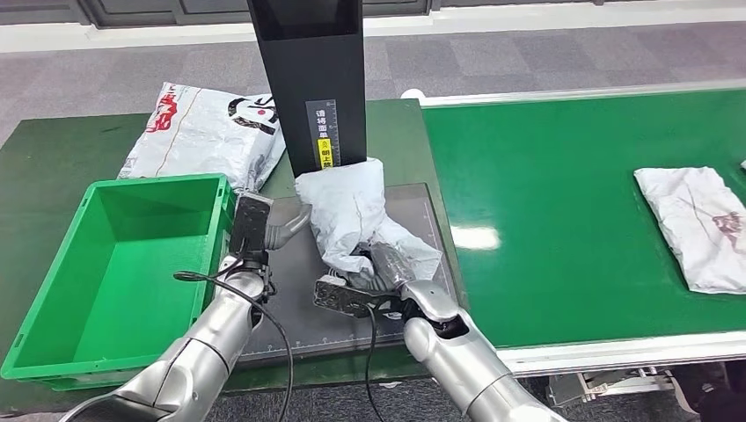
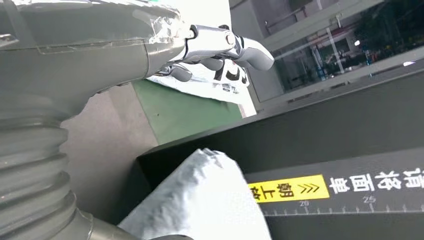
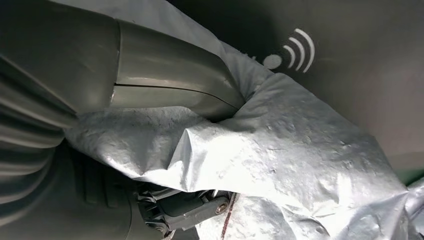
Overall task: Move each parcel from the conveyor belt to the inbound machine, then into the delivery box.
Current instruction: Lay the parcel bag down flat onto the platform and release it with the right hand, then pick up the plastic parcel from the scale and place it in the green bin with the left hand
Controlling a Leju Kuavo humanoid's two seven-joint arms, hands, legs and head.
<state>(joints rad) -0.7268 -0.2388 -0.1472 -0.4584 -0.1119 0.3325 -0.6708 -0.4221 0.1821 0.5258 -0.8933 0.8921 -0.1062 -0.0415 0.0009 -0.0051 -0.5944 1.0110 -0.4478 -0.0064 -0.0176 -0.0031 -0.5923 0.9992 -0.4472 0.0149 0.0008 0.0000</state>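
A crumpled white parcel [image 1: 345,207] lies on the grey platform [image 1: 290,308] of the inbound machine, its far end against the black post [image 1: 312,70]. My right hand [image 1: 380,274] grips the parcel's near end; in the right wrist view the thumb [image 3: 175,90] presses into the parcel's film [image 3: 300,150]. My left hand [image 1: 262,227] hovers open just left of the parcel, holding nothing, fingers [image 2: 225,47] apart and pointing past it to the back. The parcel [image 2: 200,205] is seen beside the post's yellow label [image 2: 285,190]. The green delivery box [image 1: 114,264] stands to the left, with nothing in it. Another white parcel [image 1: 695,227] lies on the green conveyor belt [image 1: 563,211].
A large white printed bag [image 1: 207,132] lies on the dark green table behind the box. The belt's white front rail [image 1: 616,352] runs along its near edge. Black cables [image 1: 273,325] hang from both wrists over the platform.
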